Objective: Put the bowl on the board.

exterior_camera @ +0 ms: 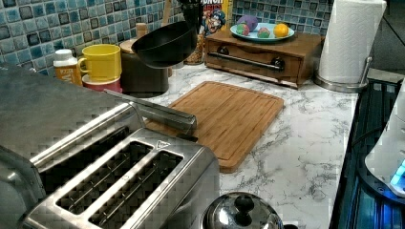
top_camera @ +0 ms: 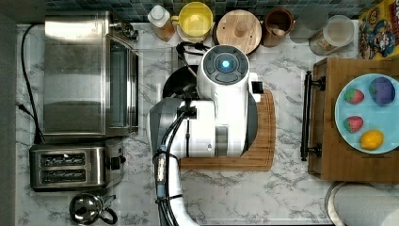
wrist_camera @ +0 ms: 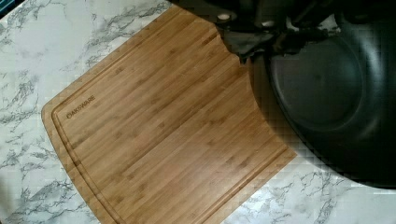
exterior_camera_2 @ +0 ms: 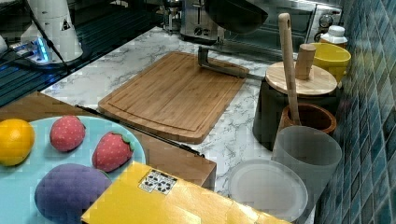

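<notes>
Bowl (exterior_camera: 165,44), plain glossy black, hangs tilted above board (exterior_camera: 227,117); fingers' grip unclear.

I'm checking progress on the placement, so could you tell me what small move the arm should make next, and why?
Probably carry the bowl sideways over the board, then lower it. The left view shows it held tilted in the air, above the counter by the board's far edge, and the board's surface is bare.

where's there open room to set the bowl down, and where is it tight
The board is bare across its whole face in the left view, and so is the marble between it and the paper towel stand. The gripper holds the bowl above the counter. It is crowded along the tiled wall: yellow cup, dark canister, wooden tray.
</notes>
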